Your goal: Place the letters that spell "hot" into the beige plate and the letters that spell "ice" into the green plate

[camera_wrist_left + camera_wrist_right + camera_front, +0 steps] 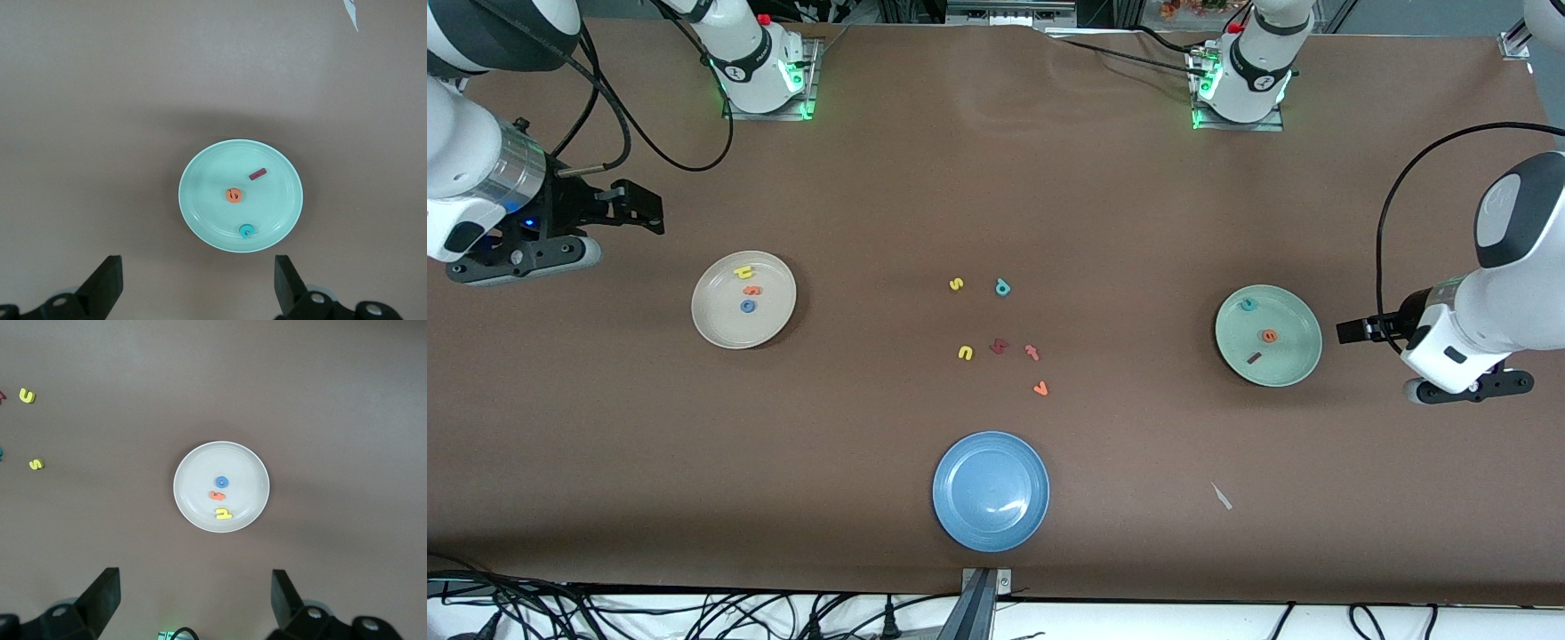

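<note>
Beige plate (743, 300) holds h, o, t; green plate (1268, 335) holds i, c, e. Sorting looks unfinished; my left gripper (197, 288) and right gripper (193, 603) are both spread and empty.

Blue plate (991, 491), six loose letters (1000, 346) mid-table, white scrap (1221, 496)

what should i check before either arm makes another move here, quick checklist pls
1. Yellow h, orange t and blue o in the beige plate: ok.
2. Teal c, orange e and dark red i in the green plate: ok.
3. Leftover letters lie on the table between the plates, none in the blue plate: ok.
4. Left gripper open, holding nothing: ok.
5. Right gripper open, holding nothing: ok.
</note>
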